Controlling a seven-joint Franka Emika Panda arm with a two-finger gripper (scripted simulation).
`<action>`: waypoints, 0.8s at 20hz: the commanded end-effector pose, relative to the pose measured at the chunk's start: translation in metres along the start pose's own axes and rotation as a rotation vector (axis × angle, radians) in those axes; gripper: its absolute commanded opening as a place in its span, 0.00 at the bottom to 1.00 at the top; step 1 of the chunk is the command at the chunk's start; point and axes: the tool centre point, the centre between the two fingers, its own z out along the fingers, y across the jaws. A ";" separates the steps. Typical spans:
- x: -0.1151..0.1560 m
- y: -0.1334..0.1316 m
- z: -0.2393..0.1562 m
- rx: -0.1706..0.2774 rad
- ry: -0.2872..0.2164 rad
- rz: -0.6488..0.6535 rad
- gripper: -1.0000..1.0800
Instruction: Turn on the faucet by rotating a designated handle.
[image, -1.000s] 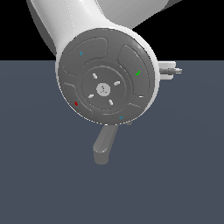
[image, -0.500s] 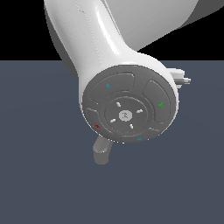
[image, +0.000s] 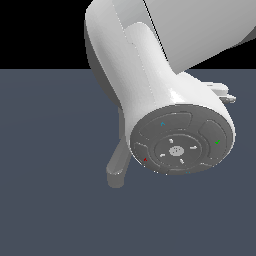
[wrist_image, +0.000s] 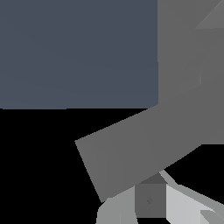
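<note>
In the exterior view my own white arm link and its round grey end cap (image: 182, 145) block most of the faucet. Only the thick rounded grey spout (image: 117, 167) shows below the arm, towards the exterior view's left. In the wrist view a flat grey bar, the handle (wrist_image: 140, 151), lies slantwise close to the camera. It joins the flat grey back plate (wrist_image: 179, 52). Parts of my gripper (wrist_image: 151, 202) show just beside the bar. I cannot tell whether the gripper touches the bar or how the jaws stand.
The faucet stands on a plain dark blue-grey floor (image: 50, 150). A small white part of the arm's far end (image: 222, 92) sticks out at the exterior view's right.
My arm has swung down and towards the exterior view's right, and the end cap now tilts downward. More of the spout shows at the exterior view's left.
</note>
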 end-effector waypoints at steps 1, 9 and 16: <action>0.005 -0.002 0.003 -0.035 0.015 -0.026 0.00; 0.015 -0.009 0.003 -0.032 0.011 -0.024 0.00; 0.031 -0.015 0.003 -0.033 0.011 -0.024 0.00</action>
